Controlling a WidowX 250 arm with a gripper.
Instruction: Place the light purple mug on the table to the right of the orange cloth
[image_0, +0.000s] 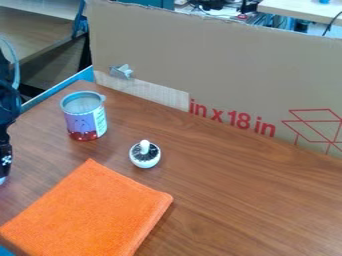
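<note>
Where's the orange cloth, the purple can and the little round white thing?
Orange cloth (90, 212), camera view: its middle.
Purple can (83, 121), camera view: its front side.
Little round white thing (145, 163), camera view: its lower part.

Cloth (90, 212) lies before can (85, 117) and, apparently, knob (145, 156).

Orange cloth (87, 215) lies flat on counter (254, 195); low, can be crossed from above. Widest free lane: bare wood to its right. Beyond its far corner, two upright obstacles: small white knobbed object (142, 161), then taller can (85, 120), only a narrow gap between them. Cardboard wall (220, 65) blocks passage behind both.
</note>
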